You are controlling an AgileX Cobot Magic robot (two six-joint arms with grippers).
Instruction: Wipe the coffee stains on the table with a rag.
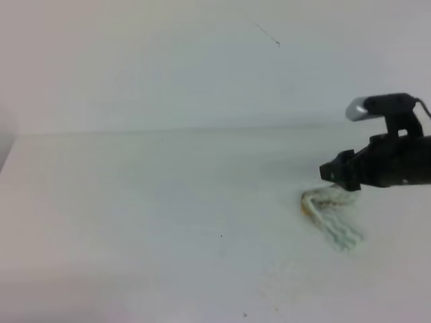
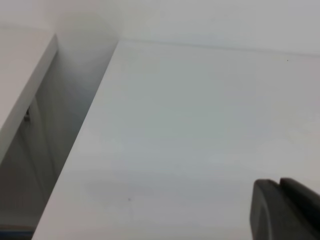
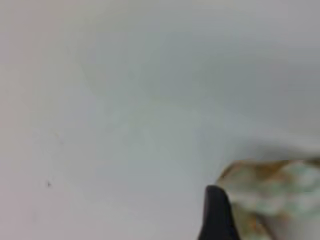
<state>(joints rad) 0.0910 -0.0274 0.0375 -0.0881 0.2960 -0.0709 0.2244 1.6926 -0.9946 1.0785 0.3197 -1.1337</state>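
Note:
The rag (image 1: 332, 215), white with pale green zigzags and a brownish end at its left, lies crumpled on the white table (image 1: 168, 222) at the right. My right gripper (image 1: 335, 175) hovers just above the rag's far end. In the right wrist view one dark fingertip (image 3: 215, 215) stands beside the rag (image 3: 272, 192), the other finger lies outside the frame, and the jaws look open with nothing clamped. Only a dark corner of my left gripper (image 2: 282, 207) shows, above bare table. I cannot make out the coffee stains in any view.
An upright white wall (image 1: 202, 60) closes the back of the table. In the left wrist view the table's left edge (image 2: 80, 145) drops into a shadowed gap beside a white ledge (image 2: 20, 85). A few tiny dark specks (image 1: 221, 236) dot the surface.

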